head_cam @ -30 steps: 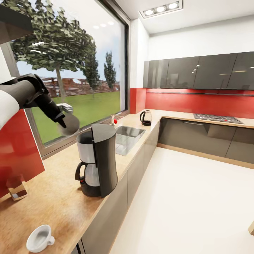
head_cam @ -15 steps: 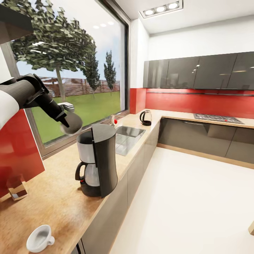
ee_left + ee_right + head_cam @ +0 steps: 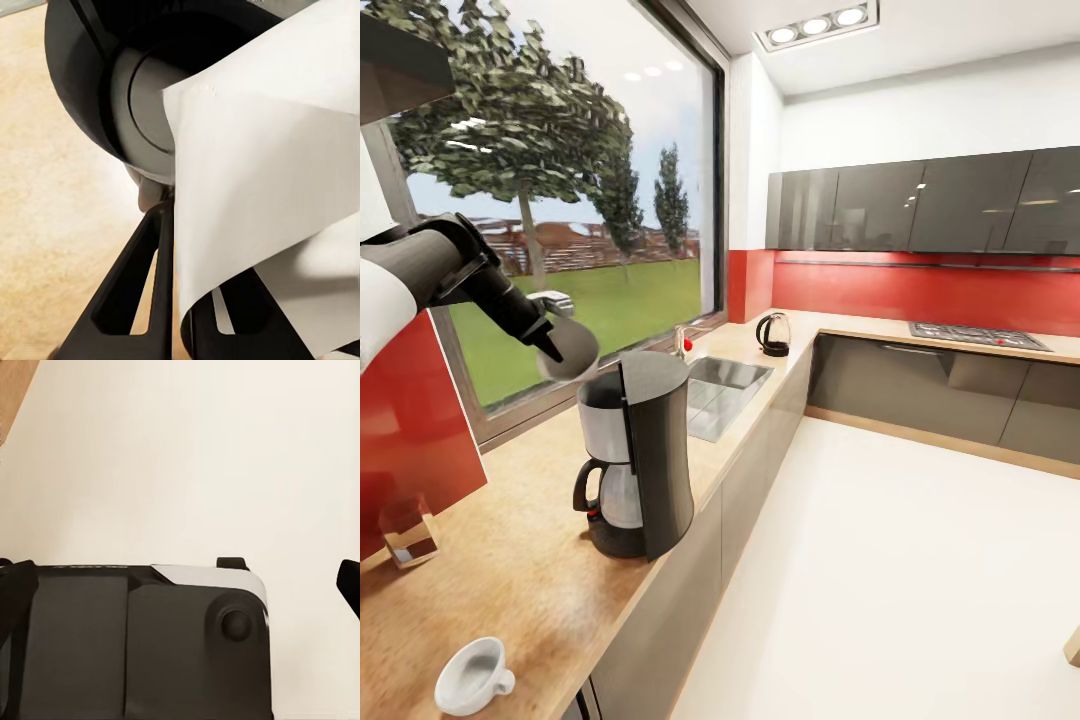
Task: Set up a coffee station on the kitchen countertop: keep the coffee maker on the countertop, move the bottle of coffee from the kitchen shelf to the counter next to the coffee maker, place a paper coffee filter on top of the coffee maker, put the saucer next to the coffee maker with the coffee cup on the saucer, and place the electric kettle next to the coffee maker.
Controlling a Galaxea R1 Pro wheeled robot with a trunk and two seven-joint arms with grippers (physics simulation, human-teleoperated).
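In the head view, the left tool is gripping the paper coffee filter just above the coffee maker, which is standing near the tabletop's front edge; the coffee cup is sitting nearer the robot and the electric kettle is resting at the far corner. In the left wrist view, the filter is sitting clenched between fingers over the maker's top. In the right wrist view, the right tool is open and empty.

Bare countertop surrounds the coffee maker; the window blocks behind, open floor alongside

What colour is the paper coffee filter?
White paper coffee filter; the left wrist view shows it best.
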